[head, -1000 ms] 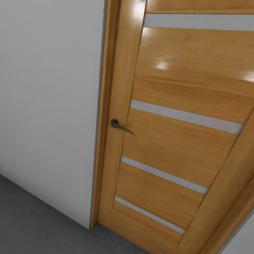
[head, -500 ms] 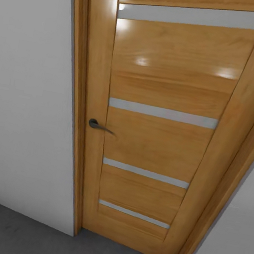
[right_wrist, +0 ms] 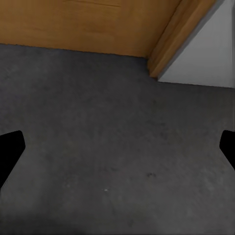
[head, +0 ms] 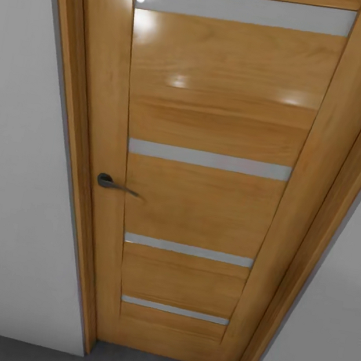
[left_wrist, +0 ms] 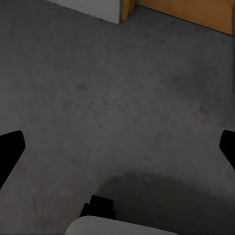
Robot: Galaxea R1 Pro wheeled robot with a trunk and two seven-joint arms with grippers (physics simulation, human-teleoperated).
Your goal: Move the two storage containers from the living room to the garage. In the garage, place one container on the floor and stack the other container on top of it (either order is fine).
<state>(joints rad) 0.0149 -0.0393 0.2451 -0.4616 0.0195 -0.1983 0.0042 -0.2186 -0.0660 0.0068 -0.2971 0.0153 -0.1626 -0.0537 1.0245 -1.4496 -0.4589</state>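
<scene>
1. Left hand [left_wrist: 117, 147] and right hand [right_wrist: 117, 147] hang spread wide and empty over the dark concrete floor [left_wrist: 122, 98], idle for travel.
2. At 12 o'clock stands a shut wooden door [head: 213, 127], handle [head: 112, 183] at 9; no storage containers in sight.
</scene>
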